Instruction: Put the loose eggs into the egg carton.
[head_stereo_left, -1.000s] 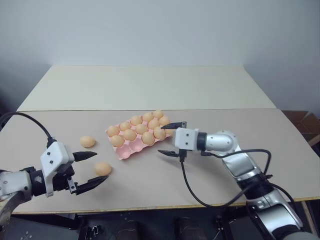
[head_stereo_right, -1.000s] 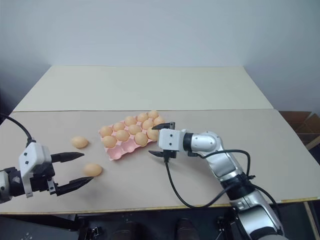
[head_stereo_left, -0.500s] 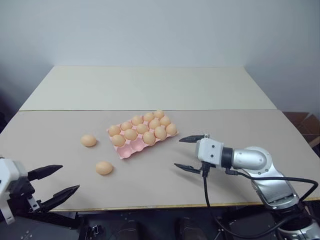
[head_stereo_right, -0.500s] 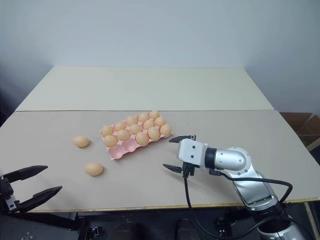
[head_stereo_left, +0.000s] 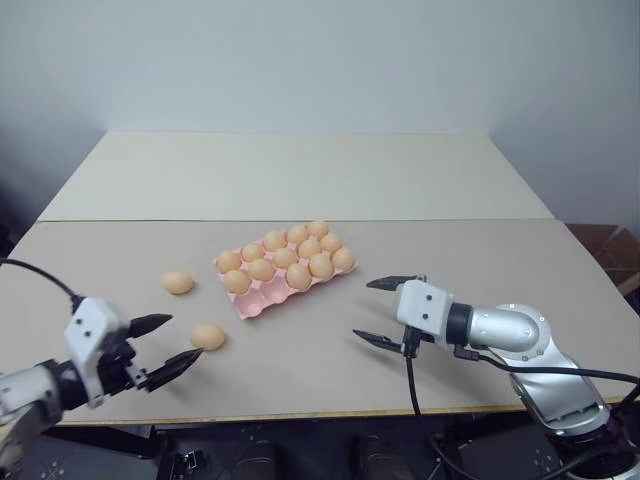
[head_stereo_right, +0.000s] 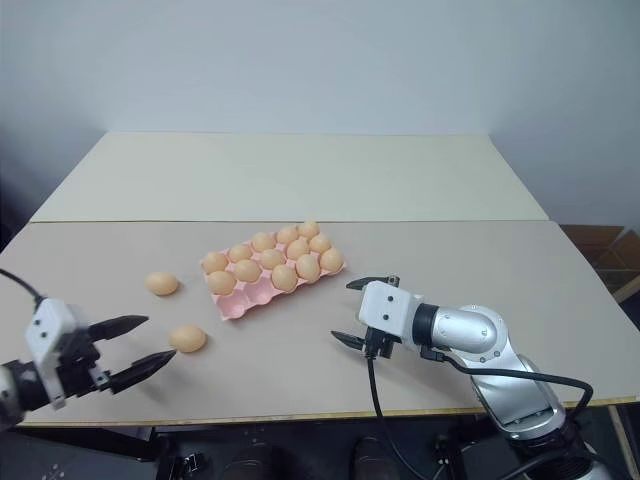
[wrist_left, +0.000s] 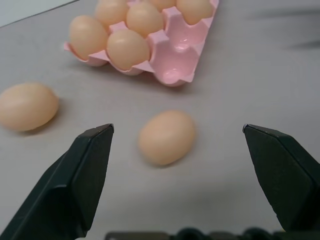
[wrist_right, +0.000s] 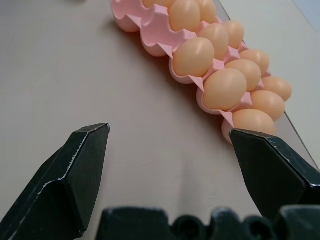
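Observation:
Two loose eggs lie on the table left of the egg carton: one egg farther back, one egg nearer the front. The pink carton holds several eggs, and its front-left cups are bare. My left gripper is open and low over the table, its fingertips just left of the nearer egg, apart from it. My right gripper is open and empty, right of and in front of the carton, pointing toward it.
The tan table runs far back behind the carton, with a seam across it. Its front edge lies close under both arms. A black cable hangs from the right wrist over the table's front.
The right gripper drew back from the carton's edge toward the front right. The left gripper swung out to the lower left corner, then came back beside the nearer egg.

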